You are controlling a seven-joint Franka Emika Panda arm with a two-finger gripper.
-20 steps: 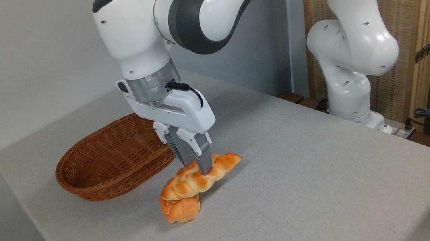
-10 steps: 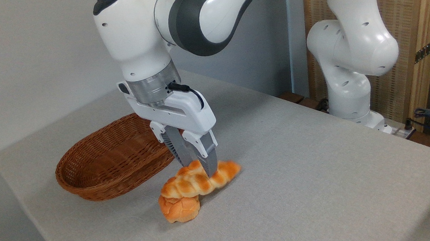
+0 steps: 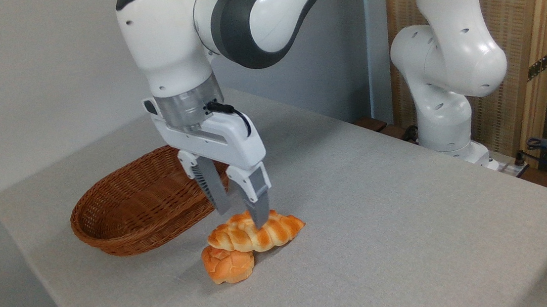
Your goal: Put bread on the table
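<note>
The gripper [image 3: 240,217] stands with jaws apart over the bread [image 3: 256,234], holding nothing. The bread lies on the table [image 3: 412,220], its left end resting on a roll [image 3: 228,266] at 7 o'clock; only retreat seems left

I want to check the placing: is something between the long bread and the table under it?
Yes. The round roll lies under the bread's left end, so that end rests on the roll, not on the table. The open claw is just above the bread.
</note>
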